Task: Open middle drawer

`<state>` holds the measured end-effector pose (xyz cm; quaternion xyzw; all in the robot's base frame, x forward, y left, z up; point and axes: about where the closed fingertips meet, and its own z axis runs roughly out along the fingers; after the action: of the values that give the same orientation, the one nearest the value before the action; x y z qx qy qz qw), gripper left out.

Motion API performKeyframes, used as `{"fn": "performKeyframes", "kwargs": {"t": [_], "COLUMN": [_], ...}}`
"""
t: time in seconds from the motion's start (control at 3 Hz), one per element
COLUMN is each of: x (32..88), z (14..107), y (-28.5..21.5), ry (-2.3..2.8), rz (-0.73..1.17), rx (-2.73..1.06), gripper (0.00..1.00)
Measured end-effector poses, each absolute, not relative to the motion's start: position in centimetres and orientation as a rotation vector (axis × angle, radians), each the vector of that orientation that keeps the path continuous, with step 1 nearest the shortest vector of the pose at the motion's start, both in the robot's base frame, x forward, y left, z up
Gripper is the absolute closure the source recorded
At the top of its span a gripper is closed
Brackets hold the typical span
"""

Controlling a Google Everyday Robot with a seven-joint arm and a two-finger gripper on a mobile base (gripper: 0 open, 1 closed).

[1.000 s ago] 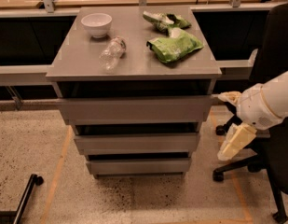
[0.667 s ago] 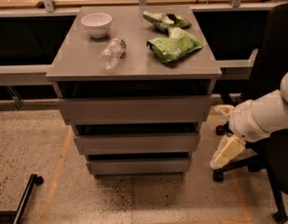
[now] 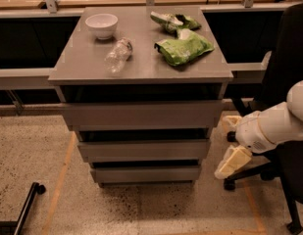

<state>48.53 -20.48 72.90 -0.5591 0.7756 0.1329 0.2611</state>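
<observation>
The grey three-drawer cabinet (image 3: 141, 72) stands in the middle of the view. The middle drawer (image 3: 143, 150) is a plain flat grey front with no handle, and it looks shut, as do the top drawer (image 3: 141, 114) and the bottom drawer (image 3: 145, 174). My gripper (image 3: 231, 142) hangs to the right of the cabinet at the height of the middle drawer, a short gap from its right edge. Its cream fingers (image 3: 232, 161) are spread apart and hold nothing. It touches no drawer.
On the cabinet top lie a white bowl (image 3: 102, 24), a clear plastic bottle (image 3: 117, 56) and two green snack bags (image 3: 183, 48). A black office chair (image 3: 287, 82) stands close behind my arm on the right. A black bar with a wheel (image 3: 24, 207) lies on the floor at lower left.
My arm and gripper have moved down and left, closer to the cabinet's right side. The drawers and the items on top have not moved.
</observation>
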Motion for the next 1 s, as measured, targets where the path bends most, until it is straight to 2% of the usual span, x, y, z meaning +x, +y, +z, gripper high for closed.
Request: {"fn": "performKeyframes", "kwargs": {"t": [0.33,0.67,1.0], "x": [49.9,54.2,54.1], "z": [68.7,60.1,59.7], "y": [-19.2,-17.3,-17.2], "ry": [2.115,2.140,2.142], "rz": [0.415,0.500,0.508], "rx": [-1.507,-1.459,-1.458], "gripper": [0.00,0.00,0.00]}}
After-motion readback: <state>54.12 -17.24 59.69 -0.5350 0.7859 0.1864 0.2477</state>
